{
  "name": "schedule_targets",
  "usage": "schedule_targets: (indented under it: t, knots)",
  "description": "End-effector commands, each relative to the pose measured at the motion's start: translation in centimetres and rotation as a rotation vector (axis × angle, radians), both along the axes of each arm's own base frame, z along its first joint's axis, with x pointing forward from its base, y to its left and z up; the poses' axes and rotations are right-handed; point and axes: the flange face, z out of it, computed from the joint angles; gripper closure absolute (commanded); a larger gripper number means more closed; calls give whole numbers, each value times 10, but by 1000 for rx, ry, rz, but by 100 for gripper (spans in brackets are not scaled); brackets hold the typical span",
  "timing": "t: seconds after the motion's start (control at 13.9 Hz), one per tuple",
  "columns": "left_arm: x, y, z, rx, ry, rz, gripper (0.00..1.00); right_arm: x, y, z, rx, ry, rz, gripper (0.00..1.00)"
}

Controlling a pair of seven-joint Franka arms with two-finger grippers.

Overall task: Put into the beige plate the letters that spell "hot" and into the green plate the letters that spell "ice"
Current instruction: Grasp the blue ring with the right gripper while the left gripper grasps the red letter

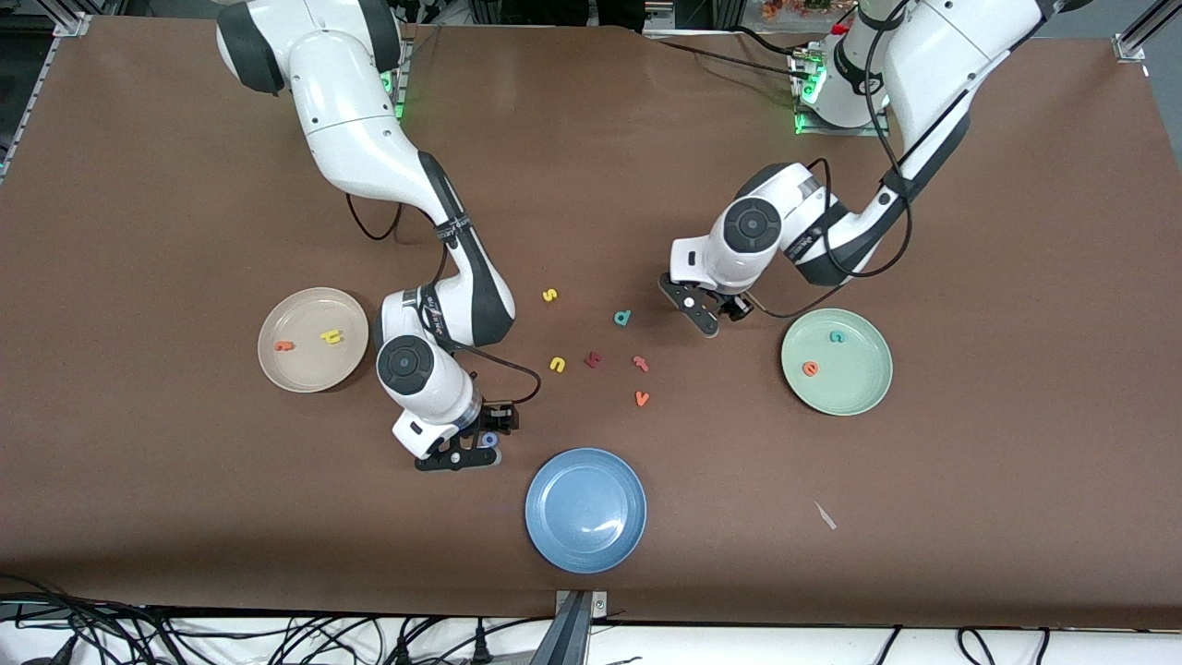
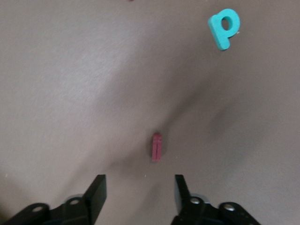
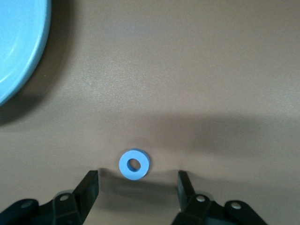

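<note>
The beige plate (image 1: 312, 369) holds an orange "t" (image 1: 284, 346) and a yellow "h" (image 1: 331, 337). The green plate (image 1: 836, 392) holds a teal "c" (image 1: 837, 337) and an orange "e" (image 1: 810, 368). My right gripper (image 1: 471, 454) is low over the table beside the blue plate, open (image 3: 138, 176). The blue "o" (image 3: 134, 164) (image 1: 489, 443) lies flat at its fingertips, touching neither. My left gripper (image 1: 702, 319) hangs low between the teal "d" and the green plate, open (image 2: 138, 180). The maroon "i" (image 2: 157, 146) lies just ahead of its fingertips, hidden in the front view.
A blue plate (image 1: 585, 510) (image 3: 18, 42) sits nearest the front camera. Loose letters lie mid-table: yellow "s" (image 1: 550, 296), yellow "u" (image 1: 557, 364), teal "d" (image 1: 623, 318) (image 2: 224, 28), a maroon letter (image 1: 593, 359), a red hooked letter (image 1: 640, 362), orange "v" (image 1: 643, 398).
</note>
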Motion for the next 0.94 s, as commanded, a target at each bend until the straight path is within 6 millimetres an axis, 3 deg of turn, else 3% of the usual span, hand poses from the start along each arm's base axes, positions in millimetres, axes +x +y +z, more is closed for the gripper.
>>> schedule_targets:
  t: [0.0,0.22,0.43,0.86]
  knots:
    - [-2,-6,-13,-26,-23,-51,44,5,5,-1,30,-8,16,35]
    - [-4,-10,-16,-35,-25,-45,44,8,3,0,33,-21,12,42]
    - [-5,-11,-26,-42,-45,-76,49,8,1,-2,31,-19,12,54]
    - [-5,-11,-31,-44,-35,-72,63,10,1,-6,36,-45,10,59]
